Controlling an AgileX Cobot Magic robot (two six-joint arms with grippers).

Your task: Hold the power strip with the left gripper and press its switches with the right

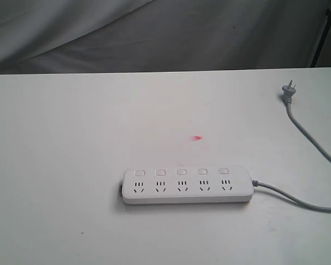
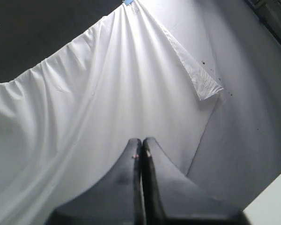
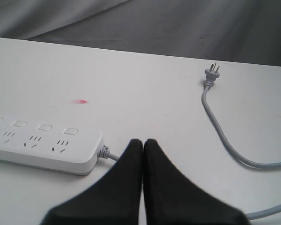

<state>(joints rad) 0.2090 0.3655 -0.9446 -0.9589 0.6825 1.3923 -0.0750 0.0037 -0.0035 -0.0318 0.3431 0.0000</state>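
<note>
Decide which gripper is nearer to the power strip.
Right. The right gripper, fingers shut, is near the cord end of the power strip, not touching it. The left gripper points at draped white cloth, strip out of view.

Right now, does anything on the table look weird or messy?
Only a small red mark on the white table, just beyond the power strip; what it is I cannot tell. The strip lies flat, nothing spilled.

The table (image 1: 71, 138) lies open left of and beyond the power strip (image 1: 187, 186). To the right, its grey cord (image 1: 325, 208) crosses the surface, seemingly flat, up to the far plug (image 1: 287, 91).
</note>
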